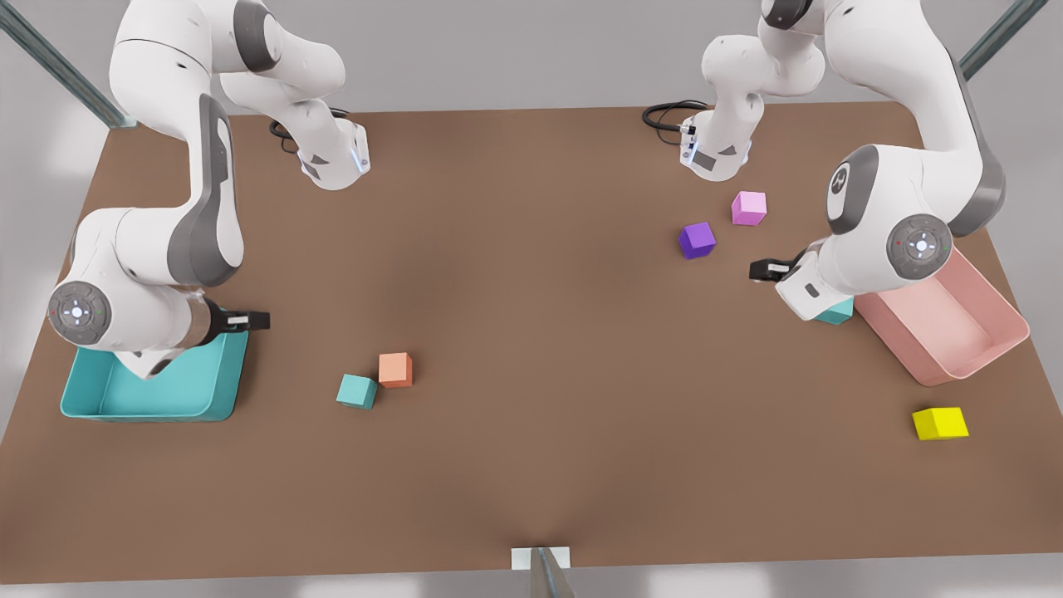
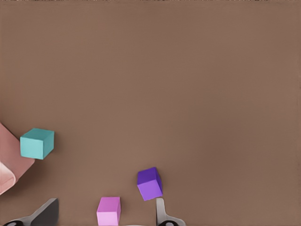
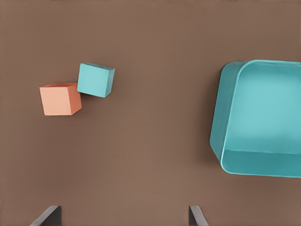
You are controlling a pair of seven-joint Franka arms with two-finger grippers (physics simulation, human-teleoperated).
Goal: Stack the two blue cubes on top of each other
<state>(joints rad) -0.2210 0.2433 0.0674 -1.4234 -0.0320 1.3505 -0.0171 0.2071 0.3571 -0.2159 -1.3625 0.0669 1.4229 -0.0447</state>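
Here's the big brown surface (image 1: pixel 531 349) spread across the front view, and the white arms come in from 10 and 2 o'clock. Next in size, the pink bin (image 1: pixel 988 332) sits out at 3 o'clock, tilted, with the teal bin (image 1: pixel 208 394) opposite at 9 o'clock.

The left gripper (image 1: pixel 764 270) hangs at roughly 3 o'clock, just left of the pink bin; in its wrist view the fingers (image 2: pixel 162 214) stand wide apart with nothing between them. The right gripper (image 1: pixel 253 320) hangs at 9 o'clock, over the teal bin's inner edge, and its fingers (image 3: pixel 197 216) are spread wide too, holding nothing.

Now the cubes. One blue cube (image 1: pixel 835 312) lies at 3 o'clock, half hidden under the left arm's wrist, right beside the pink bin; the left wrist view shows it (image 2: pixel 37 143) close against the bin's corner. The other blue cube (image 1: pixel 357 391) rests at about 7 o'clock on the surface, corner to corner with the orange cube (image 1: pixel 395 370), as the right wrist view also shows. The two are well apart, neither stacked.

The yellow cube (image 1: pixel 939 423) sits alone at 4 o'clock. The purple cube (image 1: pixel 697 240) and pink cube (image 1: pixel 748 208) lie near each other at 2 o'clock
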